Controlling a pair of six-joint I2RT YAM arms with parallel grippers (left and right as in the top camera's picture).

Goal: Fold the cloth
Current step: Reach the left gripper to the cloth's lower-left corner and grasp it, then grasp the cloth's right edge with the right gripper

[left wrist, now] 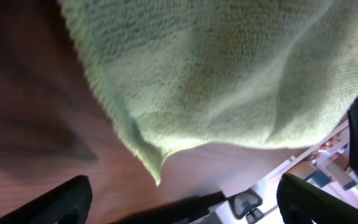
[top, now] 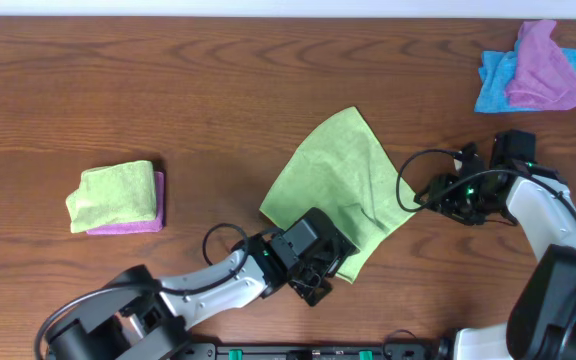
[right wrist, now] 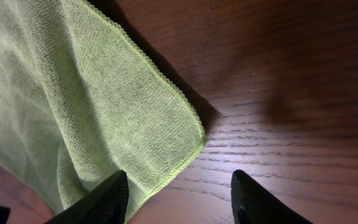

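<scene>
Left fingers (left wrist: 48, 205) wide apart, cloth (left wrist: 229, 74) corner between, edges cut off.

Left arm (top: 218, 285) and right arm (top: 543, 210) had white shells, black joints, looped black cables (top: 409, 178) and green indicator lights (top: 465, 190). Left gripper (left wrist: 179, 206) and right gripper (right wrist: 180, 205) had black fingers (right wrist: 104, 199).
</scene>
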